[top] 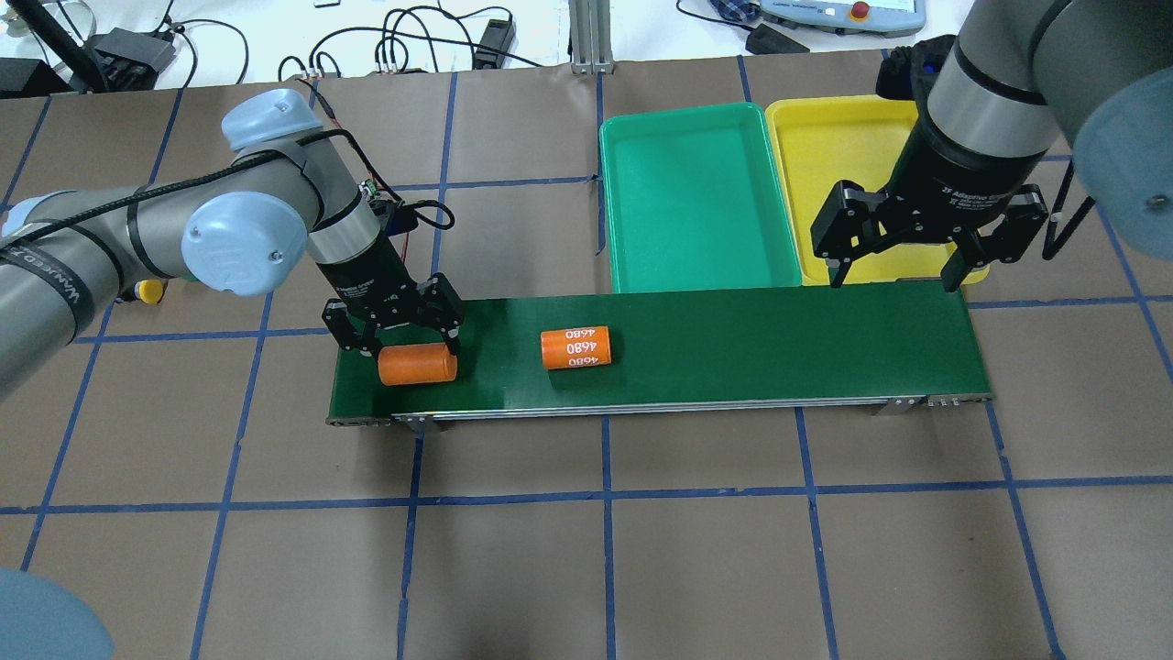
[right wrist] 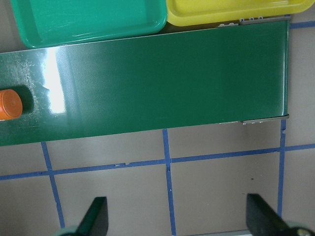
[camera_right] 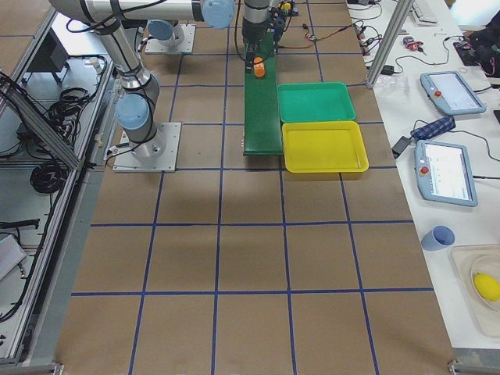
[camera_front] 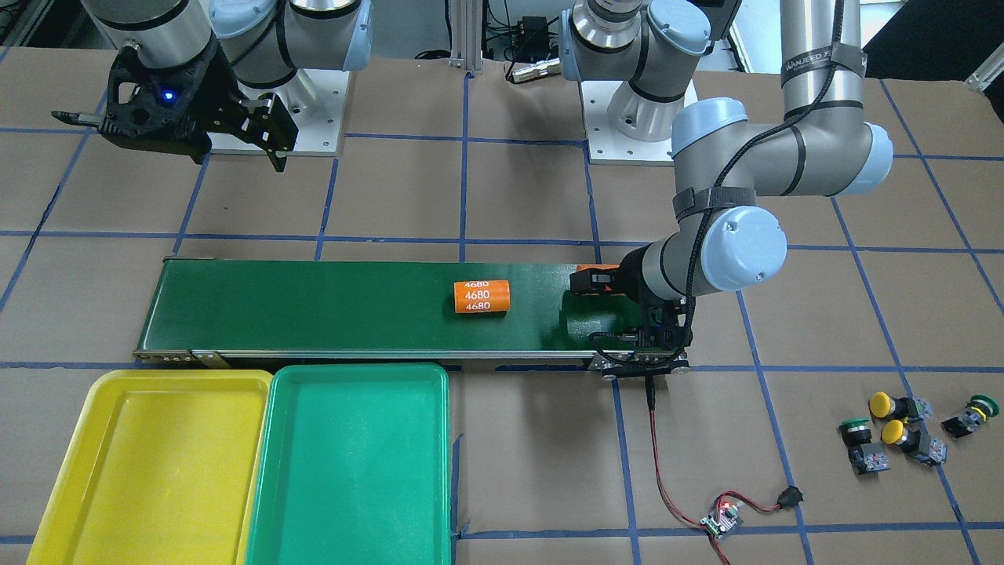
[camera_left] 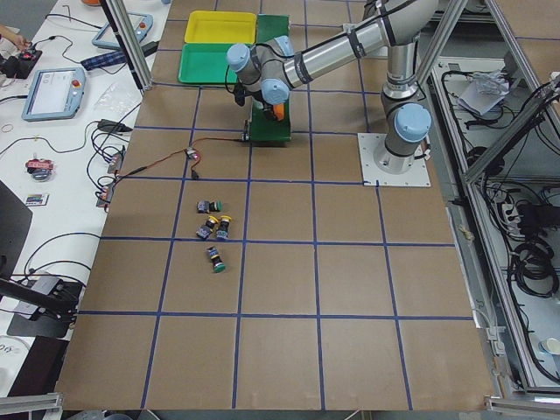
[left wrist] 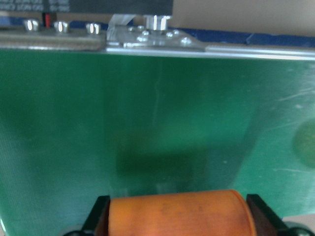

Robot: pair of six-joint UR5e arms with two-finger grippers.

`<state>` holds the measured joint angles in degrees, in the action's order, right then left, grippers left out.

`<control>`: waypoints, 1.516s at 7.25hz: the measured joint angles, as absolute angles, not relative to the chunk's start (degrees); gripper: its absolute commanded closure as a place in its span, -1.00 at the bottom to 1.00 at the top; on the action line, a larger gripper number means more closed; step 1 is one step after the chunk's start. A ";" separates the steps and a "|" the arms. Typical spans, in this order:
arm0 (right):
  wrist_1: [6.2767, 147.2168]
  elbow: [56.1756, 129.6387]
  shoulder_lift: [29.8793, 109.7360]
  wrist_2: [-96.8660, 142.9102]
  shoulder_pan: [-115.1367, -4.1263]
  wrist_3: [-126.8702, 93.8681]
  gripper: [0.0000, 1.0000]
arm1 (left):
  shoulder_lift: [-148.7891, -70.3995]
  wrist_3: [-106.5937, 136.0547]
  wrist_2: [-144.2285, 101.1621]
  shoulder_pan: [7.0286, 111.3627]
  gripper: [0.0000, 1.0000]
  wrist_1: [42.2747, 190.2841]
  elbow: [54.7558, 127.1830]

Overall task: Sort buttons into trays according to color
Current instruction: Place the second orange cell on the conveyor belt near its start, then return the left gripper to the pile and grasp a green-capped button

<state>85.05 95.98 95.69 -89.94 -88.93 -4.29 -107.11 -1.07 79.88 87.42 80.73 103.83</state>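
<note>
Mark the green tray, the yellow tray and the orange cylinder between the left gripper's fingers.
green tray (top: 696, 197): overhead exterior view, middle of its bare floor.
yellow tray (top: 825, 165): overhead exterior view, bare floor.
orange cylinder (top: 417, 365): overhead exterior view, middle of its side.

The left wrist camera cuts the cylinder (left wrist: 177, 214) I clamp and both fingers (left wrist: 100, 219) off at its bottom edge. In the front view my left arm (camera_front: 729, 243) covers all but a sliver of that cylinder. From overhead it hides the buttons (camera_front: 893, 431) except one yellow cap (top: 147, 291), and my right gripper (top: 893, 275) overlaps the yellow tray (top: 825, 137). My right wrist camera crops the yellow tray, the green tray (right wrist: 88, 19) and the second cylinder (right wrist: 10, 104). In the right side view the buttons are too small to tell
</note>
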 measured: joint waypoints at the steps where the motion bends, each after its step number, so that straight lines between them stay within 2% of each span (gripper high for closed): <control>1: 85.07 95.98 95.70 -89.95 -88.90 -4.27 -1.00 | -106.56 -1.24 80.05 87.23 -1.00 80.53 102.99; 6: 85.08 96.05 95.60 -89.95 -88.88 -4.22 -1.00 | -105.36 -3.49 83.23 83.34 -1.00 81.30 97.65; 8: 85.08 96.06 95.62 -89.92 -88.93 -4.22 -1.00 | -108.85 -16.64 85.69 73.32 -1.00 81.57 89.72; 11: 85.08 96.07 95.66 -89.91 -88.93 -4.25 -1.00 | -121.98 -27.15 91.45 67.30 -1.00 79.54 72.27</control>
<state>85.08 96.07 95.66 -89.91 -88.93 -4.25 -121.98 -27.15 91.45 67.30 79.54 72.27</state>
